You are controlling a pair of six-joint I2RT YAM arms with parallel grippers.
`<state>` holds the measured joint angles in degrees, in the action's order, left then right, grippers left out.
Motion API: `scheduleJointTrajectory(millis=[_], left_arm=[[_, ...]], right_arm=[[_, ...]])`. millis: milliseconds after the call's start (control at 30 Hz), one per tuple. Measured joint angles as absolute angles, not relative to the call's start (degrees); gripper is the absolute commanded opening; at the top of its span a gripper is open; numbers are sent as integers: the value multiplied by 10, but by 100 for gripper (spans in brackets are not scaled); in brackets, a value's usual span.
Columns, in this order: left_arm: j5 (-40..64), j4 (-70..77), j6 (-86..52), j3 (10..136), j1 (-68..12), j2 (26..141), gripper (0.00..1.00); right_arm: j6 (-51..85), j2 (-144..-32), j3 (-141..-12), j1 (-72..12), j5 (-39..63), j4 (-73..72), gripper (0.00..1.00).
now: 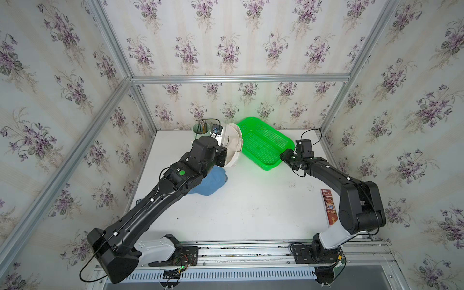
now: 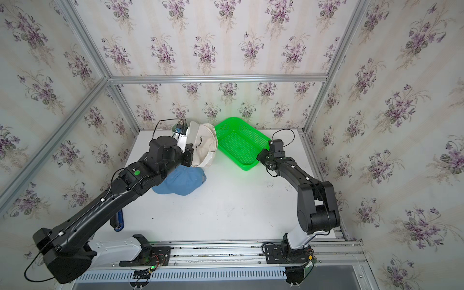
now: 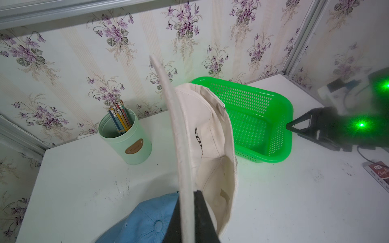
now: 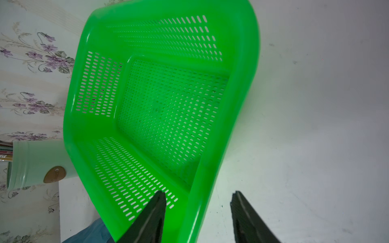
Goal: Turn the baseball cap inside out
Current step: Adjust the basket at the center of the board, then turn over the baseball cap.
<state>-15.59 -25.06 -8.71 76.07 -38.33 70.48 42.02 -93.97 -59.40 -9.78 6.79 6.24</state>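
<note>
Standing pencil tin (image 3: 126,145): at the back of the table (image 1: 251,206), near the raised cap; a swing of the brim that way could tip it (it is tall and narrow).
Blue cap (image 2: 183,182): lies on the table under the left arm's wrist; a low move of that arm could drag it along.
Left gripper (image 3: 188,195): fingers pressed together on the stiff brim of the cream cap, pinching only its edge; a push on the crown may lever the brim out of so thin a hold.
Cream cap (image 3: 210,147): held up off the table, brim on edge, crown hanging slack toward the basket, black lettering facing outward; I judge it not yet turned, though how far the crown is folded in I cannot tell.
Green basket (image 4: 244,63): just beside the hanging crown; loose cloth could catch on its rim.
Right gripper (image 4: 199,192): jaws apart, holding nothing, one finger over the basket's inside and one outside its rim; whether they touch it I cannot tell. Heading for the cap from here could hook the light basket and shove it.
Booklet (image 1: 329,208): at the table's right edge beside the right arm, well apart from the cap.
</note>
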Motion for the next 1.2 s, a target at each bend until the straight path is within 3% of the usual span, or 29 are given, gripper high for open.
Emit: scheduleJointTrajectory(millis=[100, 333, 533, 967, 1200], left_arm=[[-152, -251, -87, 761, -383, 702, 0], [-154, -264, -77, 760, -383, 688, 0], [-159, -277, -63, 754, -383, 679, 0], [-102, -306, -86, 772, -374, 677, 0], [-67, -343, -122, 804, -374, 694, 0]], right_arm=[[427, -969, -606, -98, 68, 55, 50], [426, -1034, -679, -97, 57, 64, 22], [372, -1083, -761, -82, 50, 90, 17], [273, -1163, -867, -4, 69, 157, 29], [248, -1179, -889, 6, 100, 182, 44]])
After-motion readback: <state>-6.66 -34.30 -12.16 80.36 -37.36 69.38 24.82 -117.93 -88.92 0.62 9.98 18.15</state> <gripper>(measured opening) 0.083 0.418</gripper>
